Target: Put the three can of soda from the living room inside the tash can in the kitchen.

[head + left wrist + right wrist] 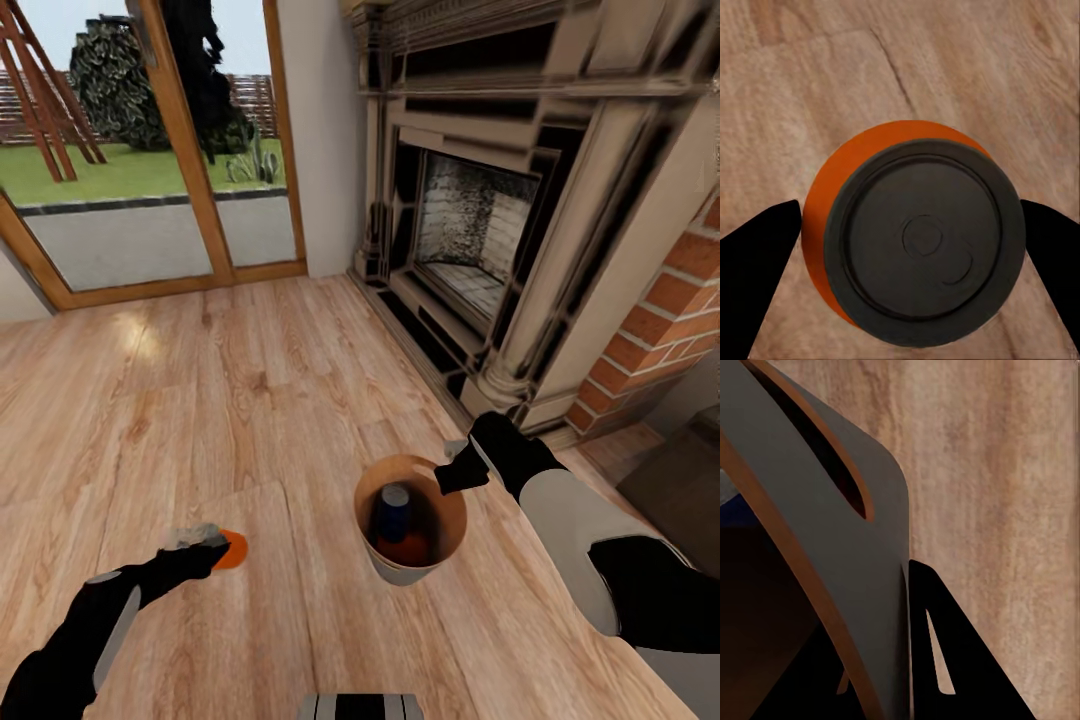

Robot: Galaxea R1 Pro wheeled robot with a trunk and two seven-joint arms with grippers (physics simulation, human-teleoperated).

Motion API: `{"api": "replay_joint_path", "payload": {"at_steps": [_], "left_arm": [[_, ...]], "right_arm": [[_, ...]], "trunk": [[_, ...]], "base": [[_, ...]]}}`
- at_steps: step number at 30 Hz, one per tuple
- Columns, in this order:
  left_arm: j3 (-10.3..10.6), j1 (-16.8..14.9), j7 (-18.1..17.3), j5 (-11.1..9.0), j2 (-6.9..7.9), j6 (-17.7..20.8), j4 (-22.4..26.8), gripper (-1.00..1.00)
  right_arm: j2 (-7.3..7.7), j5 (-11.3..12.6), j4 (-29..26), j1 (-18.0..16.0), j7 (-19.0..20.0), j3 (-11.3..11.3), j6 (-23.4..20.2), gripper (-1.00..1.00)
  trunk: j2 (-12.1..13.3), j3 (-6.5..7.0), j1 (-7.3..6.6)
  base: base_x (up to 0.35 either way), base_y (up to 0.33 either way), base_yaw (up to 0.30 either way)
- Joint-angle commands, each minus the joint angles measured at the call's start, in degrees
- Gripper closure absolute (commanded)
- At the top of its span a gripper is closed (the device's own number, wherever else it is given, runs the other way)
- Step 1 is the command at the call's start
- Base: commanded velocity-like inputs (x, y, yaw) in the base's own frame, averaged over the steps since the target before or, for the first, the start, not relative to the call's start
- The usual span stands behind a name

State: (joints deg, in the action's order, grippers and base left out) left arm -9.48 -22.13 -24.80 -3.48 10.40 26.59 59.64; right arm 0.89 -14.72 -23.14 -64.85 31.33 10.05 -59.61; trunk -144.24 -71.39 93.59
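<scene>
The grey trash can (400, 573) with a brown rim is held up over the light wood floor of the living room. Inside it a blue soda can (392, 510) stands beside an orange one (407, 548). My right gripper (452, 468) is shut on the bin's far rim. In the right wrist view the bin wall (832, 532) runs between the fingers (960, 675). To the bin's left, my left gripper (220, 547) is shut on a third, orange soda can (236, 550). The left wrist view looks down on that can's dark round end (922, 240), flanked by black fingers (757, 255).
An ornate beige-and-black fireplace (470, 230) and red-brick chimney (660, 320) rise just beyond the bin at right. Wood-framed glass doors (150, 150) stand at the far left. A dark low cabinet (680, 490) sits at the right edge. Wood floor (200, 400) stretches between.
</scene>
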Motion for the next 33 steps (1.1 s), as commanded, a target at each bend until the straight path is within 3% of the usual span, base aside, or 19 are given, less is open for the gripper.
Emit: {"api": "replay_joint_path", "payload": {"at_steps": [1, 4, 12, 21, 29, 30, 33], "left_arm": [[-0.03, -0.02, -0.46, -1.03, 0.88, 2.58, 3.27, 1.0], [0.96, -1.02, -1.46, -0.68, 0.47, 2.27, 2.21, 1.0], [3.31, -1.89, -1.73, -0.68, 0.47, 2.27, 0.87, 1.0], [3.31, -1.89, -1.73, -0.68, 0.47, 2.27, 0.87, 1.0], [0.67, 0.67, 0.11, -1.75, 1.59, 2.46, 3.46, 1.0], [-0.94, 0.82, 0.12, -1.78, 1.6, 2.47, 3.69, 1.0], [-1.03, 0.9, 0.17, -1.8, 1.63, 2.59, 3.93, 1.0]], "right_arm": [[-0.01, 1.6, 0.01, -0.01, 0.34, -0.2, -0.39, 1.0], [-0.97, -0.58, -0.1, -0.09, -1.02, -0.37, 0.64, 1.0], [-0.99, -8.12, -0.1, -0.27, -1.02, -0.37, 0.53, 1.0], [-0.99, -15.15, -0.1, -0.27, -1.02, -0.37, 0.23, 1.0], [-0.38, -18.46, -0.56, -2.13, 0.0, 0.99, -0.39, 1.0], [-0.38, -0.38, -0.56, -2.14, 0.84, 1.0, -0.39, 1.0], [-0.35, -0.4, -0.52, -2.19, 0.9, 1.02, -0.39, 1.0]], "trunk": [[0.01, 0.23, -0.02], [0.02, 0.23, -0.03], [0.02, 0.23, -0.03], [0.02, 0.23, -0.03], [0.13, 2.0, -0.24], [0.14, 2.22, -0.27], [0.18, 2.89, -0.34]], "base": [[0.0, 0.0, 0.0], [0.0, 0.0, 0.0], [0.0, 0.0, 0.0], [0.0, 0.0, 0.0], [0.0, 0.0, 0.0], [0.0, 0.0, 0.0], [0.0, 0.0, 0.0]]}}
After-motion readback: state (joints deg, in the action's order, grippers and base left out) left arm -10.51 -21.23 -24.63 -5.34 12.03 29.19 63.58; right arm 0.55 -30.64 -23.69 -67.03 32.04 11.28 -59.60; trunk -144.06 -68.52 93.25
